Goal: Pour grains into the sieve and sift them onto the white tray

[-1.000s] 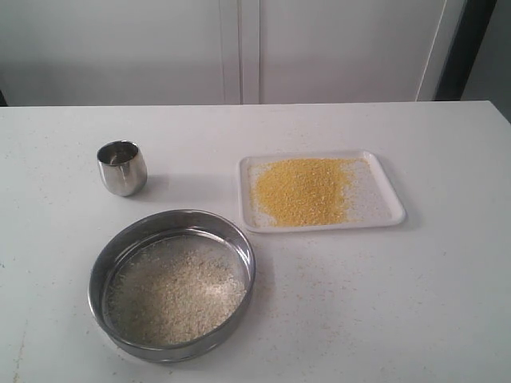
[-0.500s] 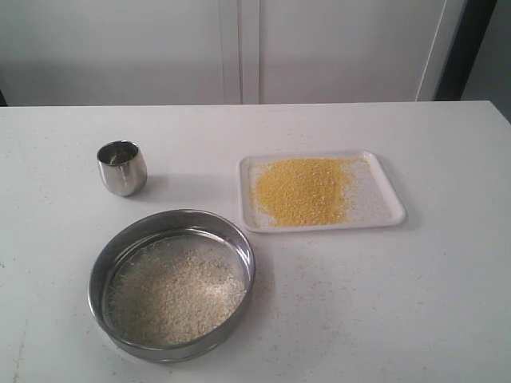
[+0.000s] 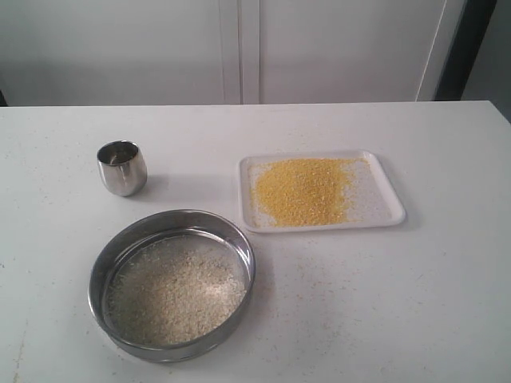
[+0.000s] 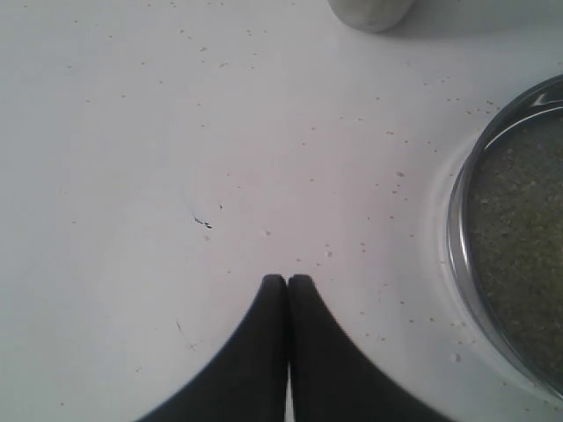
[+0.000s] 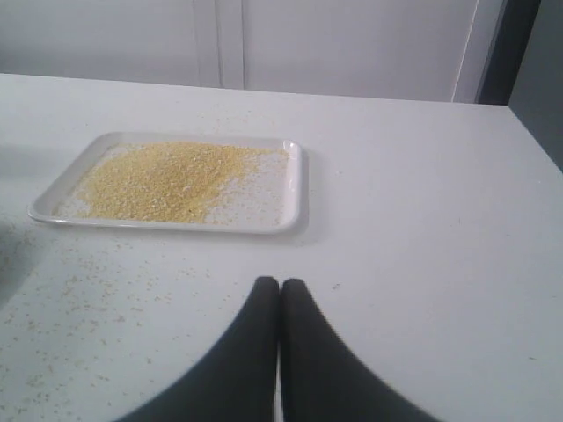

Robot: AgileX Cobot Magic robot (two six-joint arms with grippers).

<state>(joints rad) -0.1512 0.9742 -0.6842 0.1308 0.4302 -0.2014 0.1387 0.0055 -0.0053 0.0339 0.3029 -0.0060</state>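
Observation:
The sieve [image 3: 172,283] rests on the table at the front left, and coarse pale grains [image 3: 176,291] cover its mesh. Fine yellow grains [image 3: 303,190] lie heaped on the white tray [image 3: 379,199] at the right of centre. Neither arm shows in the exterior view. My left gripper [image 4: 287,280] is shut with nothing in it, over bare table beside the sieve's rim [image 4: 457,237]. My right gripper [image 5: 280,283] is shut and empty too, a short way in front of the tray [image 5: 295,189] with its yellow grains [image 5: 163,178].
A small steel cup [image 3: 122,167] stands upright behind the sieve at the left; its base shows at the edge of the left wrist view [image 4: 369,10]. Stray grains speckle the table [image 3: 335,279] round the sieve and tray. A white wall with panels stands behind the table.

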